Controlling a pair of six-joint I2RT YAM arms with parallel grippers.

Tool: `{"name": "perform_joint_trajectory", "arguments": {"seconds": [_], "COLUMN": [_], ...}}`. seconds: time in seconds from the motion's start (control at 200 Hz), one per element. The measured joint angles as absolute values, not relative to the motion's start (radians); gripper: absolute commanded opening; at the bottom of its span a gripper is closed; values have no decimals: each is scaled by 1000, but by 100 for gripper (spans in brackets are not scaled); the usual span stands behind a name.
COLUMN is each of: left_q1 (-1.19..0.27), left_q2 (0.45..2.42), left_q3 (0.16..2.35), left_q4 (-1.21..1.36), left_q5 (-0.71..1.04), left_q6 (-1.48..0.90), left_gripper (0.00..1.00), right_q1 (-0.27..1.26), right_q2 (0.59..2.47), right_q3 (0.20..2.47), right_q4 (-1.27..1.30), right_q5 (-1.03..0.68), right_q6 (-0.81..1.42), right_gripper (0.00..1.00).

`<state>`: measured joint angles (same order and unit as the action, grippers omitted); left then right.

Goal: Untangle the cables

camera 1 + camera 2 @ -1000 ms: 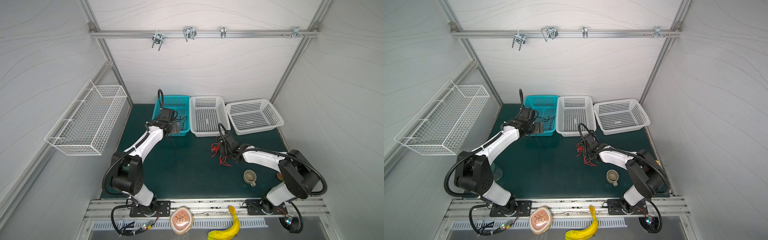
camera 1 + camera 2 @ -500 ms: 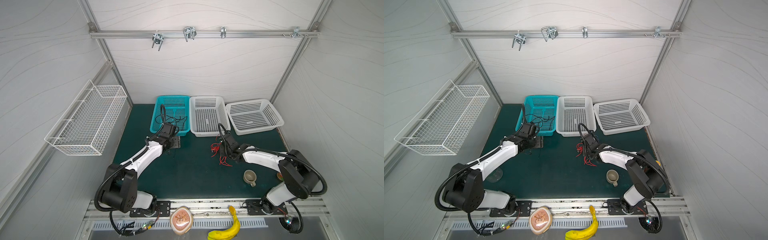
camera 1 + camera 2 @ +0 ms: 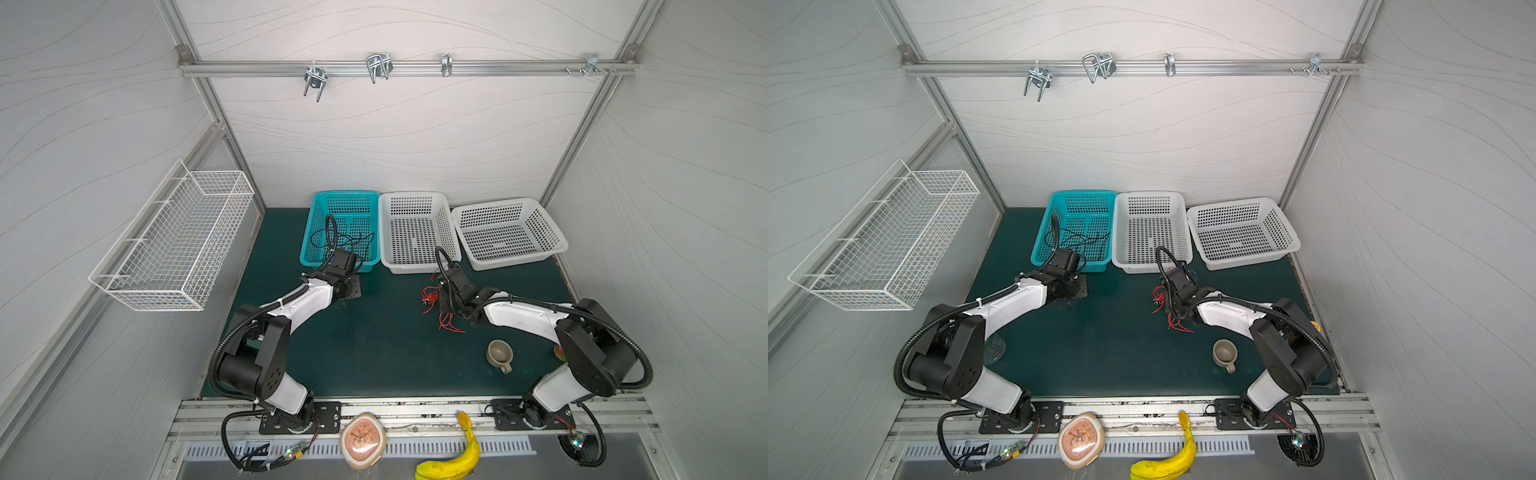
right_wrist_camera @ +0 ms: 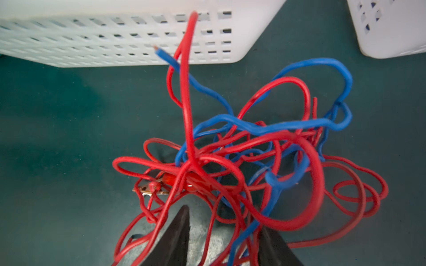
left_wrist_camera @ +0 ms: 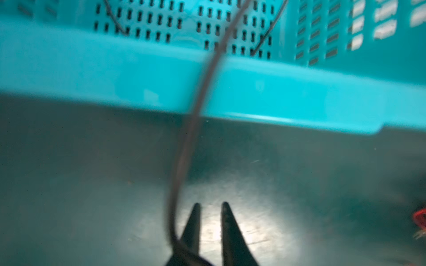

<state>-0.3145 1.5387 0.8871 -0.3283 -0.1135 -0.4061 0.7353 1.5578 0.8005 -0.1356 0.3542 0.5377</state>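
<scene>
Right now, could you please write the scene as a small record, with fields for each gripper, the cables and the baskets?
left gripper: slightly open, over the mat beside the teal basket
black cable: from inside the teal basket, over its rim, to the left gripper; grip unclear
right gripper: jaws apart around the red and blue tangle; grip unclear
white baskets: two, no cables inside
mug: on the mat, apart from the tangle

Red and blue cables (image 4: 200, 159), black cable (image 5: 184, 149), teal basket (image 5: 276, 92).

White wavy-grained walls (image 3: 395, 137), aluminium rail (image 3: 498, 68), dark green mat (image 3: 382, 353).
</scene>
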Motion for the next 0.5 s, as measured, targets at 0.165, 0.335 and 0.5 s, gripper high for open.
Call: {"name": "perform_joint_trajectory", "arguments": {"seconds": [0.165, 0.335, 0.5], "left_q1": [-315, -315, -315], "left_q2": [1537, 1507, 1504], "left_q3": [934, 1009, 1124], "left_q4": [-361, -417, -448], "left_q5": [-116, -122, -135], "left_q6": [-395, -385, -354], "left_gripper": [0, 0, 0], "right_q1": [736, 736, 736], "right_q2": [1575, 1602, 1617], "right_q3": [813, 828, 834], "right_q4": [-140, -139, -138], "right_q5": [356, 358, 358], "right_q6": [530, 527, 526], "right_gripper": [45, 45, 45]}}
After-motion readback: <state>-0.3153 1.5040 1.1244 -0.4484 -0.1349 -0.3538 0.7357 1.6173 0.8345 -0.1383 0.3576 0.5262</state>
